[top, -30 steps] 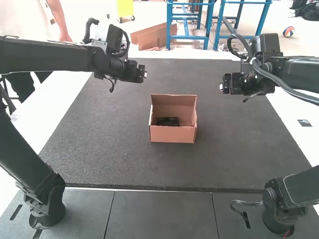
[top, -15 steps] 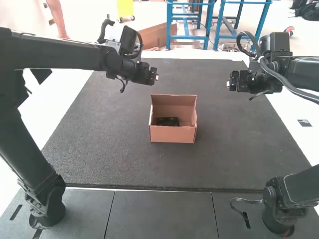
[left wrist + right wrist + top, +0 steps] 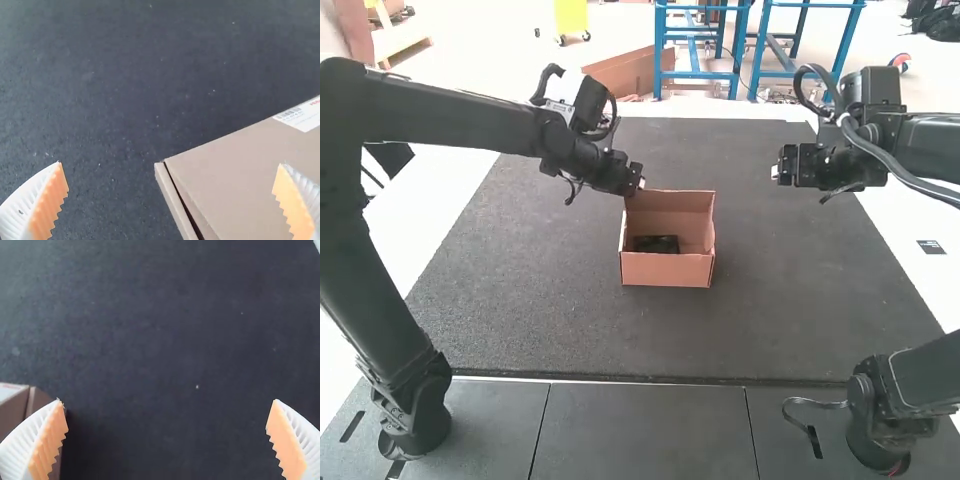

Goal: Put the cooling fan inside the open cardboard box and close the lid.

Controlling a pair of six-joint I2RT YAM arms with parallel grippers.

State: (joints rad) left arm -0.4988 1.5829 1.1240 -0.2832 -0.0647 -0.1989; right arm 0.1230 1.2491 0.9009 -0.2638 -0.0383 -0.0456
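Observation:
An open cardboard box (image 3: 667, 250) stands in the middle of the black mat, its lid flap (image 3: 670, 200) upright at the far side. The dark cooling fan (image 3: 653, 243) lies inside it. My left gripper (image 3: 635, 180) hovers at the flap's far left corner, open. In the left wrist view the flap's outer face (image 3: 240, 185) lies between the ribbed fingers (image 3: 42, 205). My right gripper (image 3: 775, 172) hangs open above the mat, to the right of the box and apart from it. A corner of the box (image 3: 20, 405) shows past its fingers (image 3: 287, 445).
The black mat (image 3: 520, 280) covers the table. Pale floor borders it on the left and right. Each arm's base (image 3: 410, 410) stands at the near edge. A small black tag (image 3: 931, 246) lies on the pale surface at the right.
My left gripper has moved right and down from above the mat's far left to the box's lid flap. The right gripper drifted slightly right, then held still.

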